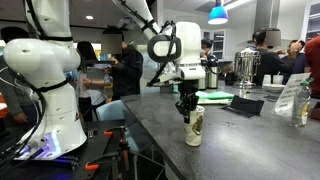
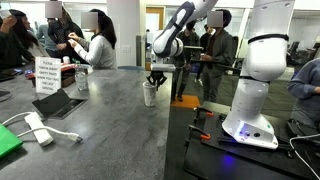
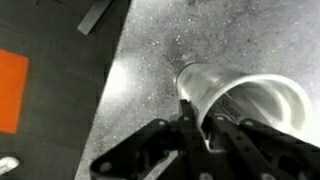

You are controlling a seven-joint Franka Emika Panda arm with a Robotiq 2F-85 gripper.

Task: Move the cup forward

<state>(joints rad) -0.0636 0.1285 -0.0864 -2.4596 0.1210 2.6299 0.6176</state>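
Observation:
The cup [image 1: 195, 127] is a tall cream paper cup with a dark printed pattern. It stands upright on the grey speckled counter [image 1: 230, 150], near the counter's edge in both exterior views, and shows in the other exterior view too [image 2: 149, 95]. My gripper [image 1: 187, 105] comes down from above onto the cup's rim; it is also seen in an exterior view [image 2: 155, 80]. In the wrist view the fingers [image 3: 195, 118] are shut on the rim of the cup [image 3: 235, 95], one finger inside the mouth and one outside.
Large metal coffee urns [image 1: 245, 65] and a tray [image 1: 215, 97] stand further along the counter. A sign stand [image 2: 47, 75], a dark tablet [image 2: 58, 103] and a white cable adapter [image 2: 38, 128] lie on the counter. People stand behind. The robot base [image 2: 250, 120] is beside the counter.

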